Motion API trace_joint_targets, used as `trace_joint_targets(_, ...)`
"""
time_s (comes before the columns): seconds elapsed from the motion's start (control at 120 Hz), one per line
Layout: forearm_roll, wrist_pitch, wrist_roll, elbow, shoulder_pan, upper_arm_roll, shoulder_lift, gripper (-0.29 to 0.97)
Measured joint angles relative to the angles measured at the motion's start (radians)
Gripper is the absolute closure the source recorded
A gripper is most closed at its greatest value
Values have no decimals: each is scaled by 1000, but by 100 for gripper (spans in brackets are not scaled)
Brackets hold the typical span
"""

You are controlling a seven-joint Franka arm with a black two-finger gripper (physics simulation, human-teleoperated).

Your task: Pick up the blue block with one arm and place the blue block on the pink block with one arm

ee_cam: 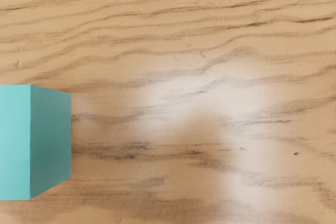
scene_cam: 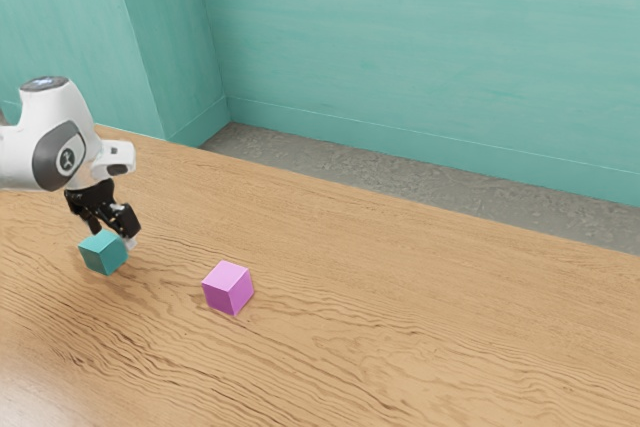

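Note:
The blue block [scene_cam: 103, 252], teal in shade, sits on the wooden table [scene_cam: 400, 327] at the exterior view's left. My gripper [scene_cam: 112, 234] hangs low just above and behind it, fingers spread open and nothing held between them. In the wrist view the blue block [ee_cam: 34, 142] lies off to one side of the hand rather than under it, resting flat on the wood. The pink block [scene_cam: 228, 287] stands on the table a short way to the exterior view's right of the blue block, apart from it.
Teal walls [scene_cam: 420, 37] rise behind the table, with a strip of grey floor [scene_cam: 450, 187] past the table's far edge. Bare wood stretches to the exterior view's right of the pink block.

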Motion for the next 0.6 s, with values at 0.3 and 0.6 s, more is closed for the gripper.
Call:
trace_joint_targets(0.3,-6,81,93,8,167,28,99,0)
trace_joint_targets(0.6,-15,163,162,22,147,26,150,0)
